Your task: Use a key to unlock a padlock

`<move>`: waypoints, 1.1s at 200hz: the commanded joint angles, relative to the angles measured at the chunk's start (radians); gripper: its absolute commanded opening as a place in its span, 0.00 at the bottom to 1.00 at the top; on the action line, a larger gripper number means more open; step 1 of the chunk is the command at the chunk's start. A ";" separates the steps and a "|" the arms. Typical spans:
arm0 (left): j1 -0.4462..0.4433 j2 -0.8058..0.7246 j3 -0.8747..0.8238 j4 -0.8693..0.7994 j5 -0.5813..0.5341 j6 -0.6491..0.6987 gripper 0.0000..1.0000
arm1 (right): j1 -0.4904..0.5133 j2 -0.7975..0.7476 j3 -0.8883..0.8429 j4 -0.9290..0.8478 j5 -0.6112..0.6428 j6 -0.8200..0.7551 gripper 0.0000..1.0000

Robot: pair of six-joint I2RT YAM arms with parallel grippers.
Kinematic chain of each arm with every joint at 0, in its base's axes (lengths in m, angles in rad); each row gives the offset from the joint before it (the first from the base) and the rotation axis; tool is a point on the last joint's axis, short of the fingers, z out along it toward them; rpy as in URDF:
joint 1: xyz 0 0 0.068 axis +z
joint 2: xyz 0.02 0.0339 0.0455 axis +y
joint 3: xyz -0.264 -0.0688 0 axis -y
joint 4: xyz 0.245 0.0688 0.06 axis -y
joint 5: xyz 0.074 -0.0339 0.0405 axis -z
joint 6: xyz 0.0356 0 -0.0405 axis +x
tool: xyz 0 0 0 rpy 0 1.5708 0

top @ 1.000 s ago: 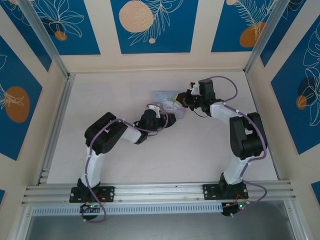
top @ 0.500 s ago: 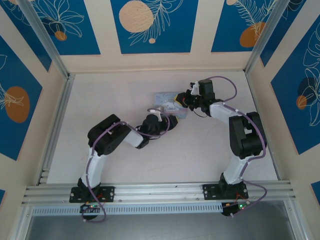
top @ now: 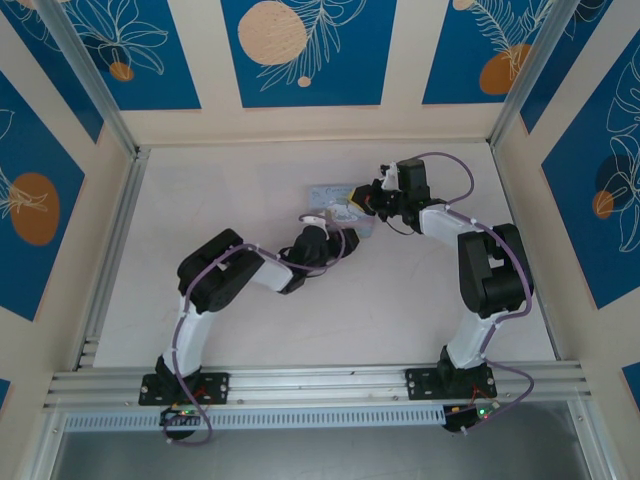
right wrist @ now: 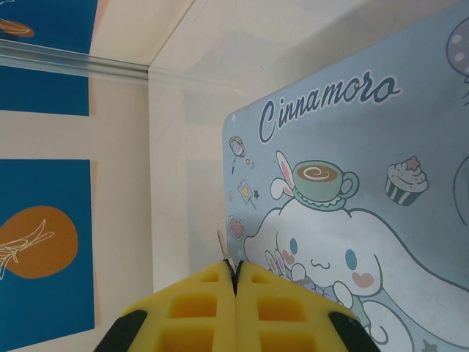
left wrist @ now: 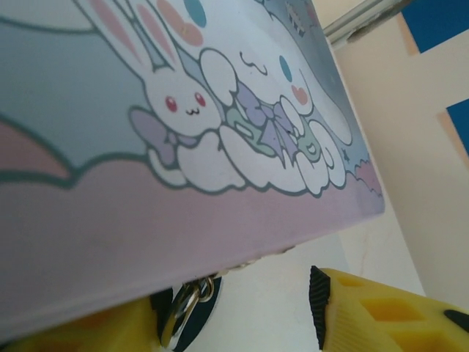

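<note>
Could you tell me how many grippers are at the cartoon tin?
2. The left gripper, open, at the tin's edge beside the padlock; the right gripper, shut on the key, near its printed face.

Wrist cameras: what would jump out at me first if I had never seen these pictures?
The pale blue tin with its cartoon bunny and fluffy white friend, close up across the left wrist view and on the right side of the right wrist view. Next, the bright yellow right gripper, low in its own view, pinched shut on a thin metal key that pokes out.

Left gripper [top: 338,226] and right gripper [top: 356,204] beside tin [top: 330,192].
</note>
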 commanded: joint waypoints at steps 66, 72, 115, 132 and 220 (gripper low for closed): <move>-0.027 0.054 0.047 -0.145 -0.102 -0.007 0.35 | 0.001 0.007 -0.020 0.013 -0.018 0.007 0.00; -0.027 0.055 0.049 -0.146 -0.103 -0.010 0.32 | 0.001 0.007 -0.019 0.015 -0.017 0.006 0.00; -0.029 0.058 0.058 -0.159 -0.115 -0.011 0.23 | 0.002 0.008 -0.022 0.015 -0.017 0.009 0.00; -0.029 0.058 0.061 -0.169 -0.119 -0.009 0.17 | 0.001 0.008 -0.024 0.015 -0.014 0.008 0.00; -0.026 0.019 0.050 -0.185 -0.057 -0.009 0.00 | -0.005 -0.032 -0.007 -0.020 -0.012 0.006 0.00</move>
